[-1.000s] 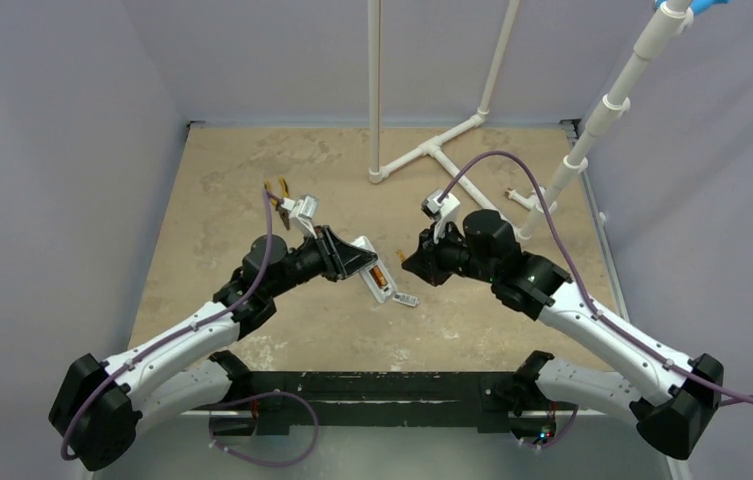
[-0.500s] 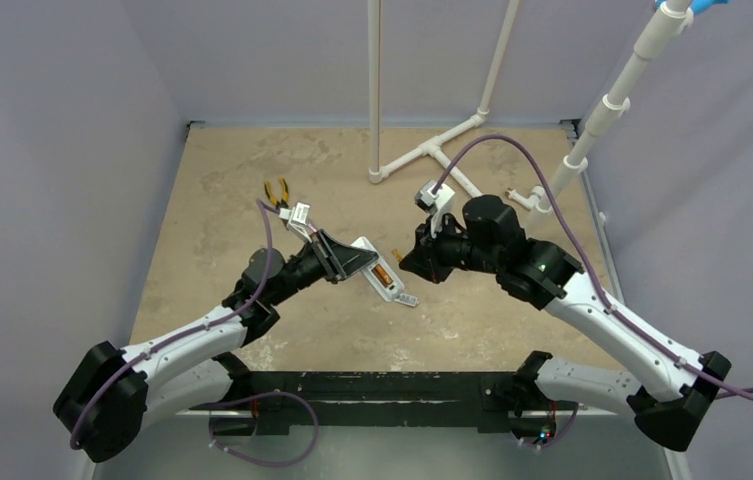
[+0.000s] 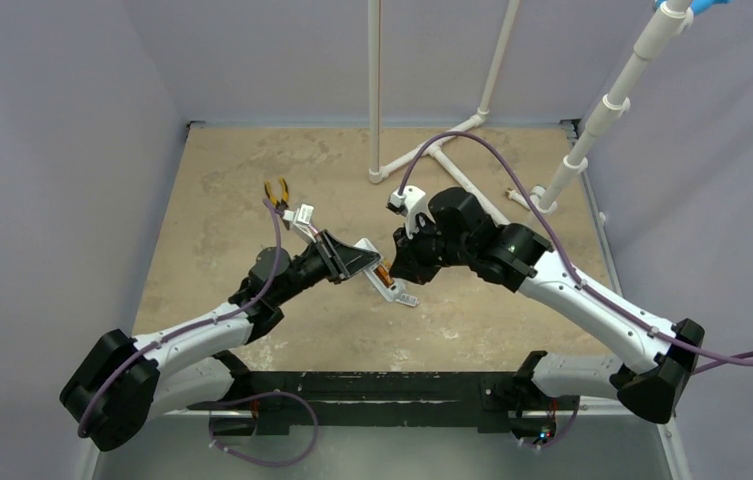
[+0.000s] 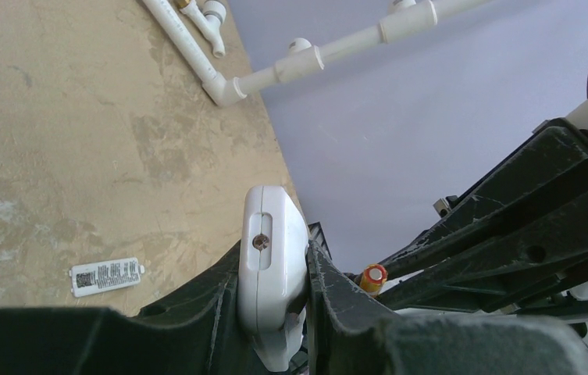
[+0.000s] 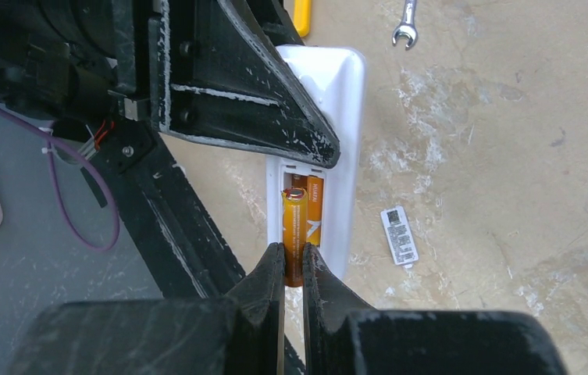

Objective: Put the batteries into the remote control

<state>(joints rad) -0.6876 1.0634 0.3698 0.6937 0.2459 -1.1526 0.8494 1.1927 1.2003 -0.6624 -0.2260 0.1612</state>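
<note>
My left arm stretches to mid-table, the left gripper (image 4: 273,269) clamped across the remote control (image 4: 269,242). My right arm folds in opposite, the right gripper (image 5: 293,264) pinched shut on a battery (image 5: 294,223) at the remote's open recess, beside a second battery (image 5: 315,209) lying there.

Tan table (image 3: 212,190) bears pliers (image 3: 276,189), a small wrench (image 5: 405,23), a cover plate (image 5: 400,236) and white pipes (image 3: 430,152)

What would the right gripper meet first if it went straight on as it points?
Probably the open recess of the remote control: the battery in the right gripper would touch there first, beside the seated battery.
</note>
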